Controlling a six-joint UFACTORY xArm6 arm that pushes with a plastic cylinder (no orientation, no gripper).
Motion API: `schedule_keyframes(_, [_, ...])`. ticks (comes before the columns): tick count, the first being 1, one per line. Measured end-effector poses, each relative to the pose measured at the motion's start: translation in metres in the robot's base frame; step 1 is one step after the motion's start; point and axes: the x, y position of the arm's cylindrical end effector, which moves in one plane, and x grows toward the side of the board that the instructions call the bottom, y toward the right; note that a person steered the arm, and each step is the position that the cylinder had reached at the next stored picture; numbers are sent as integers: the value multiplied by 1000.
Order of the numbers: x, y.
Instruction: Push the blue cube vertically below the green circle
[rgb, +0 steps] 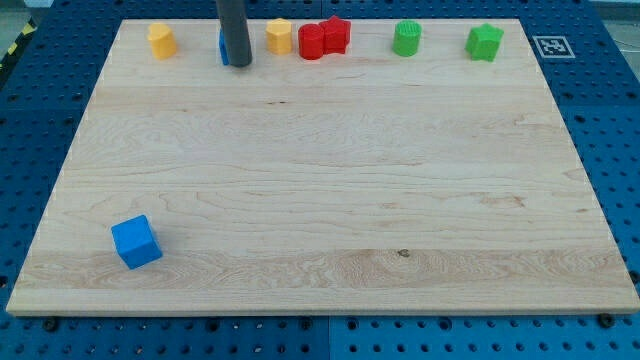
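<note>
My tip (241, 64) has no jaws, just a bare rod parked by a half-hidden blue block (223, 47) at view's top; blue cube (136, 242) sits bottom-left, well apart from green circle (407, 39); off-centre contact on that long push would likely spin it off course

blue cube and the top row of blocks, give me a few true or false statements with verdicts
1. The blue cube lies near the view's bottom left corner of the board. True.
2. My tip touches the blue cube. False: it is far away at the view's top, in front of another blue block.
3. The green circle stands in the top row. True.
4. The blue cube is directly below the green circle. False: it lies far to the view's left of it.
5. The two red blocks stand far apart. False: they are touching.
</note>
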Motion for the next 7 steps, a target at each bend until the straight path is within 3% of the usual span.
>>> schedule_keyframes(3, [38,-26])
schedule_keyframes(4, [76,-20])
schedule_keyframes(6, [176,60])
schedule_keyframes(7, [256,65])
